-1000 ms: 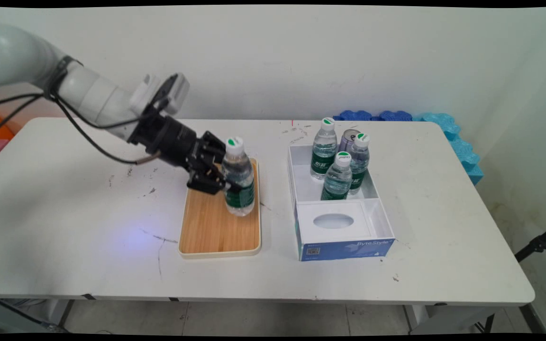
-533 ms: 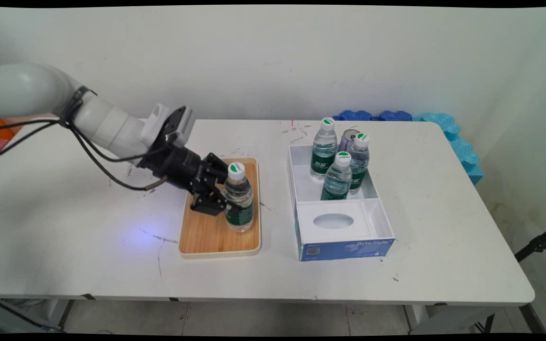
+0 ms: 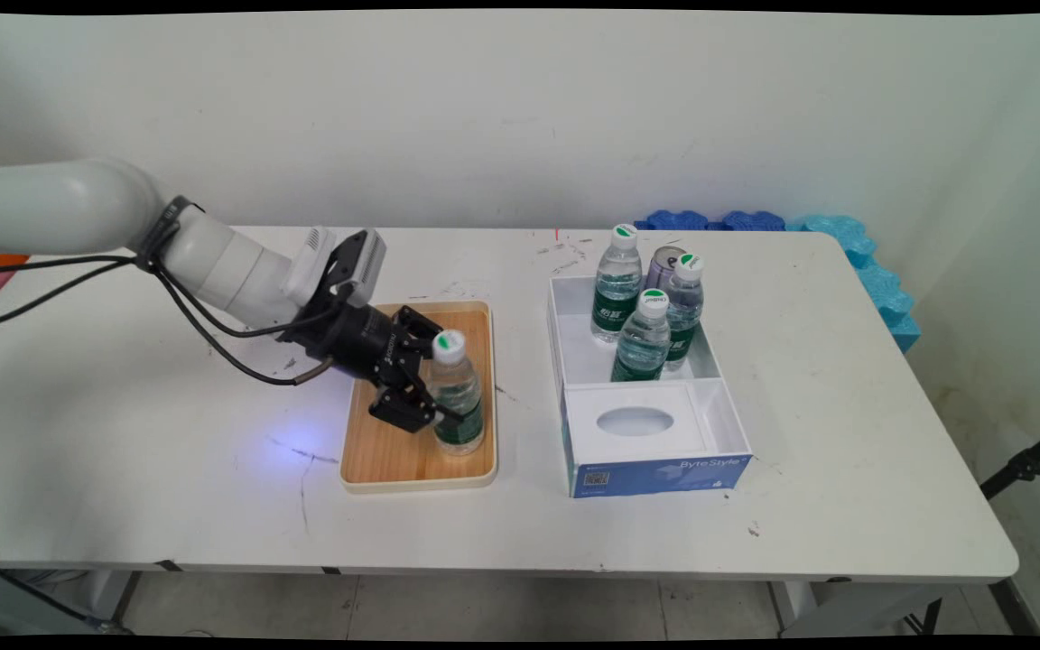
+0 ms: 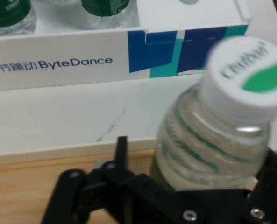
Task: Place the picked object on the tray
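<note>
My gripper (image 3: pixel 446 406) is open around a clear water bottle (image 3: pixel 459 399) with a green label and a white cap. The bottle stands upright over the right front part of a wooden tray (image 3: pixel 394 451); whether its base touches the wood I cannot tell. In the hand view the same water bottle (image 4: pixel 213 140) fills the right half, leaning right, between my black linkage arms. The tray's wood (image 4: pixel 26 186) shows under it.
Right of the tray stands a white and blue ByteDance box (image 3: pixel 655 474), whose side wall (image 4: pixel 59 63) shows in the hand view. It holds three more bottles (image 3: pixel 642 341) and a can (image 3: pixel 664 262). Blue foam pieces (image 3: pixel 755 219) lie at the table's back right.
The arm has come down and toward the tray's front with the bottle, and its gripper has opened. The bottle has sunk from above the tray's middle to its right front part.
</note>
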Controlling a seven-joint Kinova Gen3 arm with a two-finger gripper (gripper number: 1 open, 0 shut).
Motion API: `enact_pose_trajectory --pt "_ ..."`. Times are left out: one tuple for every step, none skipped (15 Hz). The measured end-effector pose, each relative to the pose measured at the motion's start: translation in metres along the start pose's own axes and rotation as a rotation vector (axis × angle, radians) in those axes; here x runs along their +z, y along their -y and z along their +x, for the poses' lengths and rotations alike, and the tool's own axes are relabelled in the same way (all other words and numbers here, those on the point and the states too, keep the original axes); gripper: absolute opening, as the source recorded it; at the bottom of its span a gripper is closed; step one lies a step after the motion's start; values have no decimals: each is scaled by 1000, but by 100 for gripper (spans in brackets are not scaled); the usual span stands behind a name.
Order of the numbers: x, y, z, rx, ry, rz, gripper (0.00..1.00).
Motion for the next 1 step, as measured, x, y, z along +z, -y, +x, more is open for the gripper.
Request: enact_pose_trajectory --pt "1 1 -1 -1 -1 2 100"
